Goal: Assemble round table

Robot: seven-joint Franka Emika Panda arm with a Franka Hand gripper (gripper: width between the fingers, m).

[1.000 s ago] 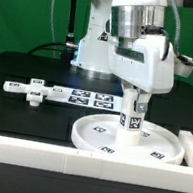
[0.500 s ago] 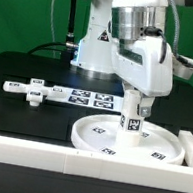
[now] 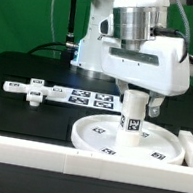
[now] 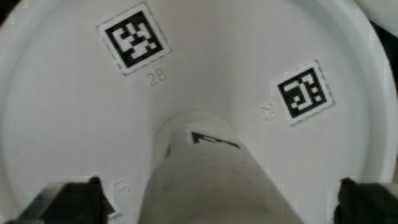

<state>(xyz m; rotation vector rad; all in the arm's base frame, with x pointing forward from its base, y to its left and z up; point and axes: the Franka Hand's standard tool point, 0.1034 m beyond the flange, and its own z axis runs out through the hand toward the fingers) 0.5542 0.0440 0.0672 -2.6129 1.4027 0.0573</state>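
Note:
The large round rimmed disc (image 3: 98, 135) lies flat on the table, tags facing up. The short cylindrical post (image 3: 133, 113) stands upright on it, at about the disc's middle in the exterior view. My gripper (image 3: 136, 94) is directly above the post, its wide hand broadside to the camera. In the wrist view the post (image 4: 210, 165) rises between my dark fingertips (image 4: 80, 200), with a gap showing on both sides. The gripper (image 4: 222, 205) is open around the post. The disc (image 4: 107, 110) fills the wrist view. The cross-shaped base piece (image 3: 37, 91) lies apart at the exterior view's left.
The marker board (image 3: 89, 96) lies flat behind the disc. A long white border rail (image 3: 74, 162) runs along the front, with raised ends at both sides. The robot's base (image 3: 92, 48) stands at the back.
My hand has turned about its vertical axis above the post and now faces the camera broadside. The post and disc have stayed in place.

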